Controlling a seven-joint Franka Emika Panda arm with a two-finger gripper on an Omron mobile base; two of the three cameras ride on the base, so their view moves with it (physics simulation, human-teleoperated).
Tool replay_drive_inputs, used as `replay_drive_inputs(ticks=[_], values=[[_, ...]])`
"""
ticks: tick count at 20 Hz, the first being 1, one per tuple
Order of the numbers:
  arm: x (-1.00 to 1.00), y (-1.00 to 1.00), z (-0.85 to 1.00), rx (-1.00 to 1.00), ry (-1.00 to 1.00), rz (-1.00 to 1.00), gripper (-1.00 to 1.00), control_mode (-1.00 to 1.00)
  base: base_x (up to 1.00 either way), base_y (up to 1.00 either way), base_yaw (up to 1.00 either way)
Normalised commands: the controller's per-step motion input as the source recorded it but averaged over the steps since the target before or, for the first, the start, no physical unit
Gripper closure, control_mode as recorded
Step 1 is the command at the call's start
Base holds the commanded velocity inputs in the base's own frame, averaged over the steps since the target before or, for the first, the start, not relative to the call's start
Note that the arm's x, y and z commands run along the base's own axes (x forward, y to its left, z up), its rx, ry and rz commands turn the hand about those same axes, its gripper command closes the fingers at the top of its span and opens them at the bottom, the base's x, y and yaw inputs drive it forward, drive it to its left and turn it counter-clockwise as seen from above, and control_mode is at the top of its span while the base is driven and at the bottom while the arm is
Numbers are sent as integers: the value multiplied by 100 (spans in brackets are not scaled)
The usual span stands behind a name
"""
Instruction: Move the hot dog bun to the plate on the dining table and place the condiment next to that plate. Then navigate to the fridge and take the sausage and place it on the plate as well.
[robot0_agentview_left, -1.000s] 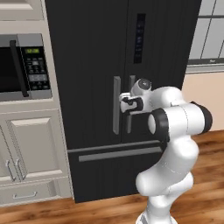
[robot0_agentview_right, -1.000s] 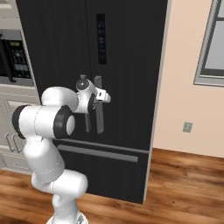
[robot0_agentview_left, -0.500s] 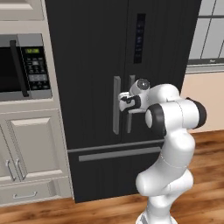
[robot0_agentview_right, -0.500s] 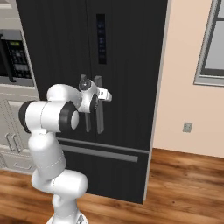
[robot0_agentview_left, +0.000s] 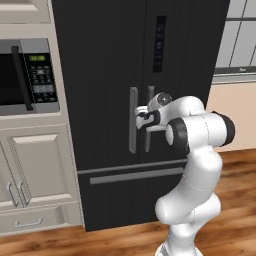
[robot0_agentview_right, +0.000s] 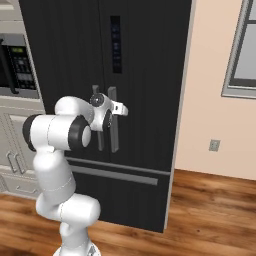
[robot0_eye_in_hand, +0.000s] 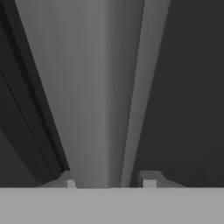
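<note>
- Left base view: the fridge (robot0_agentview_left: 110, 100) fills the centre of the frame, both black doors shut, its two long grey handles side by side in the middle.
- The gripper (robot0_agentview_left: 143, 119) sits at mid-frame on the right-hand handle (robot0_agentview_left: 148, 102), fingers either side of the bar.
- Right base view: the same gripper (robot0_agentview_right: 113, 110) meets that handle (robot0_agentview_right: 113, 119) just left of centre; the white arm rises from the lower left.
- Hand view: the grey handle bar (robot0_eye_in_hand: 98, 96) runs from top to bottom between the two fingertips (robot0_eye_in_hand: 149, 179), with a gap at the right one, so the claw is not yet clamped on the handle.
- A microwave (robot0_agentview_left: 27, 75) is built into the cream cabinets at the left edge of the left base view.
- A window (robot0_agentview_right: 246, 50) sits at the upper right of the right base view, above a wall socket (robot0_agentview_right: 214, 145).
</note>
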Motion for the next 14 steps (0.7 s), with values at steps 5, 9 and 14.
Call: replay_drive_inputs(ticks=[5,9,14], values=[[-26,0,-5,0,2,-1,100,-100,0,0,0],[-98,0,0,0,-6,-5,100,-100,0,0,0],[-100,-3,12,0,-2,-5,100,-100,0,0,0]])
